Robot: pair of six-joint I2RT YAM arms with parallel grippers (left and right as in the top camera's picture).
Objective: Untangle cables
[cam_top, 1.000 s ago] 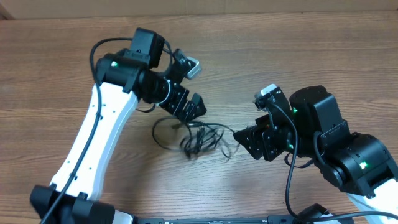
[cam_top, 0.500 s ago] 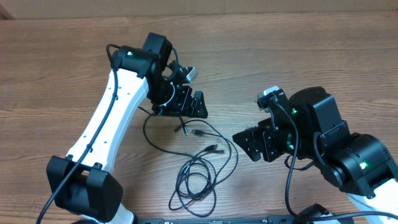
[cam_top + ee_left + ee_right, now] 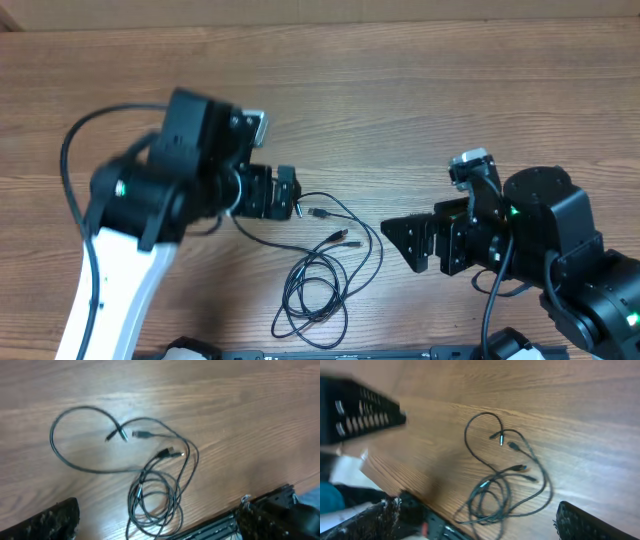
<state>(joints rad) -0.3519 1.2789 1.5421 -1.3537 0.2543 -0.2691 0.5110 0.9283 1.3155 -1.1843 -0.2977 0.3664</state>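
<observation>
The thin black cables point(image 3: 322, 262) lie loose on the wooden table between my arms, with coiled loops at the front and small plug ends at the centre. They also show in the left wrist view point(image 3: 150, 475) and the right wrist view point(image 3: 502, 477). My left gripper point(image 3: 287, 193) is open and empty, just left of the cables' far loop. My right gripper point(image 3: 405, 243) is open and empty, a little right of the cables. Nothing sits between either pair of fingers.
The table's front edge with a black rail point(image 3: 330, 352) lies close to the coiled loops; the rail also shows in the left wrist view point(image 3: 210, 525). The brown wooden tabletop point(image 3: 400, 90) stretches behind both arms.
The bunched cables dropped and spread into loose loops on the table. My left arm swung back to the left, and my right gripper drew back to the right, away from the cables.
</observation>
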